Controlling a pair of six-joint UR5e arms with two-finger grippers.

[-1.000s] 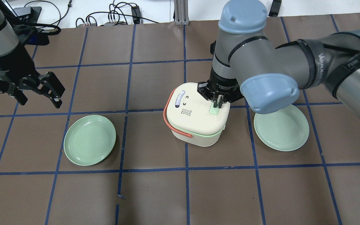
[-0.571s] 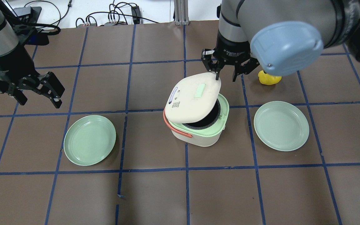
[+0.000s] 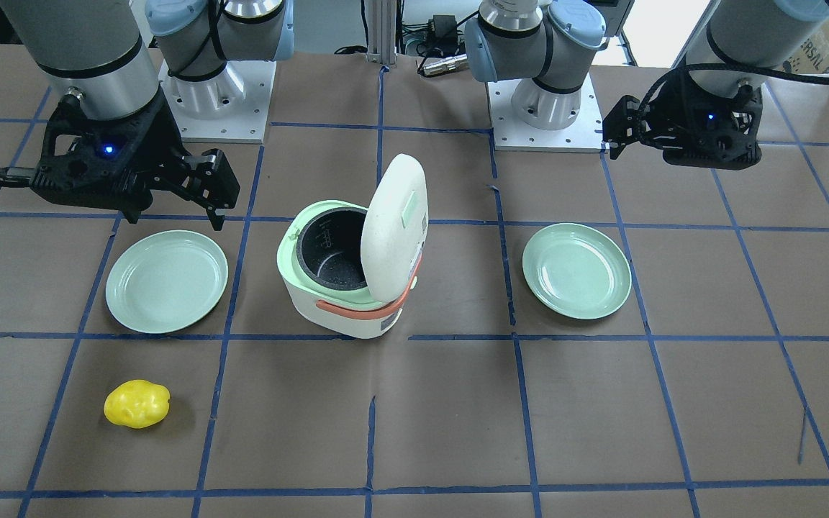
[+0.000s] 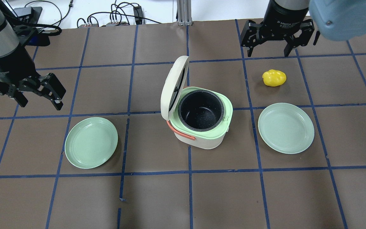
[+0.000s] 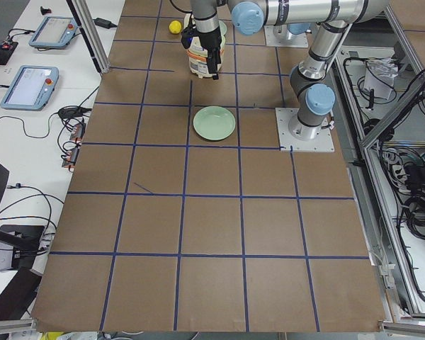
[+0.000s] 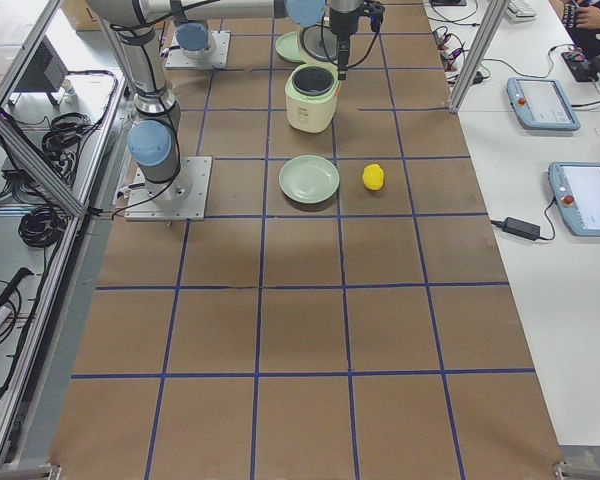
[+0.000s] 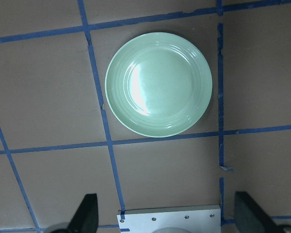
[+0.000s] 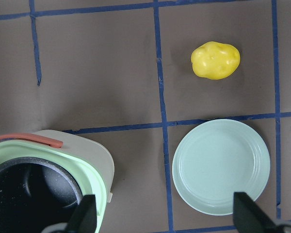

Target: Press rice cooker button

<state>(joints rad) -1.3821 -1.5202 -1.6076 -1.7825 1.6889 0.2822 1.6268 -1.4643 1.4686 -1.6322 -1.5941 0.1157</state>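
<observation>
From across the table, the rice cooker (image 3: 335, 320) sits mid-table with its lid (image 3: 389, 244) now swung upright and the dark pot (image 3: 324, 252) bare, where a second ago the lid lay shut under the right gripper's pressed-together fingertips on the green button (image 3: 409, 213). From overhead, the right gripper (image 4: 267, 52) has backed off to about one o'clock of the cooker, fingers spread and empty, while the left gripper (image 4: 40, 101), also spread, hangs unmoved at nine o'clock. The right wrist camera catches the open pot at its eight-o'clock corner, so I'd judge the press has landed and the job is done.
</observation>
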